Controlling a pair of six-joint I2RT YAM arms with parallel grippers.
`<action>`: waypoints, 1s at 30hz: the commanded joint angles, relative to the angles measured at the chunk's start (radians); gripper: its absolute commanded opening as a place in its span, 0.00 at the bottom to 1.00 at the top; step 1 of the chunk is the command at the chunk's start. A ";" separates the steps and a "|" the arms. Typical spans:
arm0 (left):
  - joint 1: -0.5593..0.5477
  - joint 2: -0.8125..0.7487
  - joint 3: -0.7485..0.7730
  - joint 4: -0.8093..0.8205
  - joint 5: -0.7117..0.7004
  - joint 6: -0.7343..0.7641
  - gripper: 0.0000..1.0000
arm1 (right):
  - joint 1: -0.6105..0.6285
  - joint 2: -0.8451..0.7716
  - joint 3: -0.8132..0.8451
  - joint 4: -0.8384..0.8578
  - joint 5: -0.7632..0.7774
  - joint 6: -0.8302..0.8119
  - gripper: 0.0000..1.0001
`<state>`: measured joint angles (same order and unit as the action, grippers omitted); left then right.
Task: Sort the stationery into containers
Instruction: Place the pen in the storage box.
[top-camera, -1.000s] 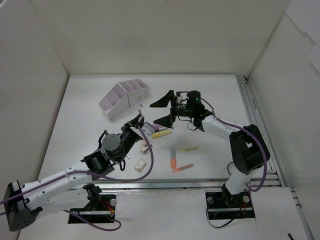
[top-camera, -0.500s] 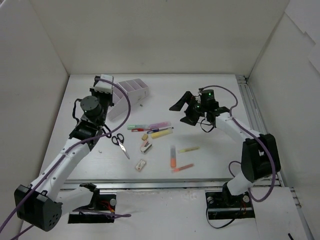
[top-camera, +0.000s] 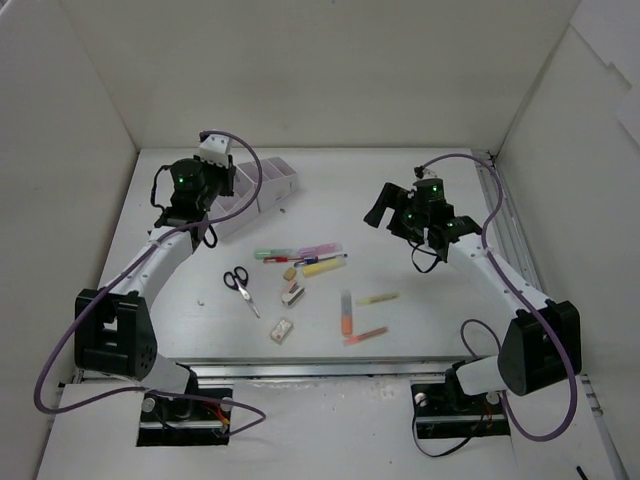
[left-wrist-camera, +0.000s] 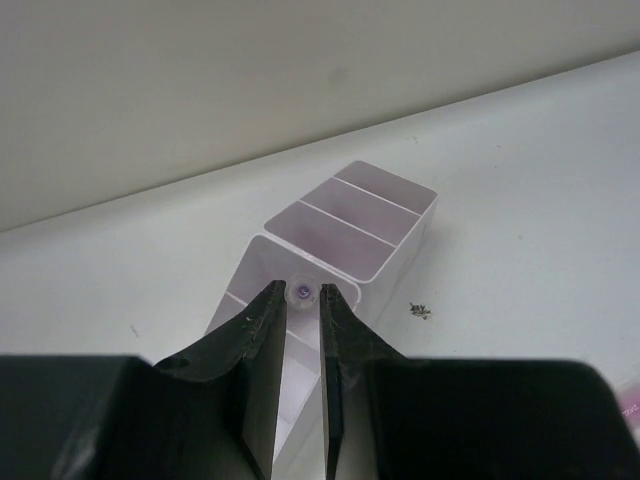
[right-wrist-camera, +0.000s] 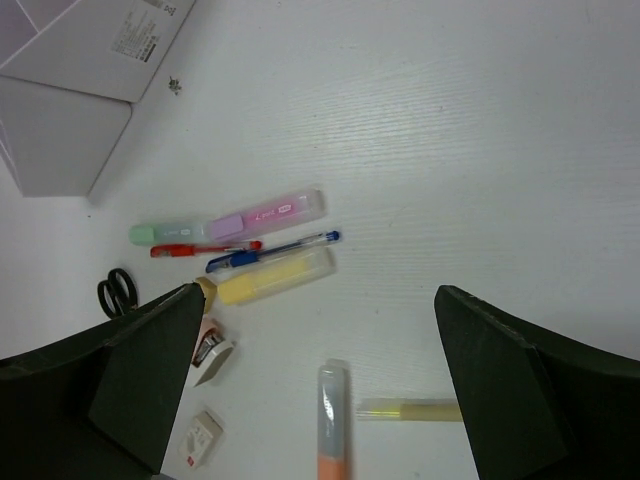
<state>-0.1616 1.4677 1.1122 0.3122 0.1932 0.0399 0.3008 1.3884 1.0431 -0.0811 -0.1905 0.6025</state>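
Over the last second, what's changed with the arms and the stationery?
The left gripper swung from the loose stationery back over the organizer, shut on a small pale item. The right gripper, open, drew back rightward. The scissors, pens and organizer lie as before.

The organizer (left-wrist-camera: 398, 272) is smooth pale plastic (faintly glossy); table (right-wrist-camera: 450, 120) matt white, finely ribbed; yellow highlighter (right-wrist-camera: 272, 276) frosted translucent plastic.

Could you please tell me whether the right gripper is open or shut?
Open. The right gripper has its fingers wide apart in the wrist view, with the table and loose pens showing between them; nothing is held.
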 joint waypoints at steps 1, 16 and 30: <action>0.013 0.031 0.098 0.114 0.112 -0.020 0.00 | -0.006 -0.009 0.003 0.009 0.039 -0.092 0.98; 0.050 0.238 0.205 0.084 0.109 -0.020 0.00 | -0.012 -0.016 -0.031 -0.026 0.100 -0.144 0.98; 0.050 0.189 0.222 -0.067 0.086 -0.081 0.76 | 0.181 0.038 0.032 -0.046 0.186 -0.426 0.98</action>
<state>-0.1162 1.7454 1.3174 0.2230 0.2829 -0.0231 0.4660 1.4284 1.0130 -0.1467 -0.0937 0.2424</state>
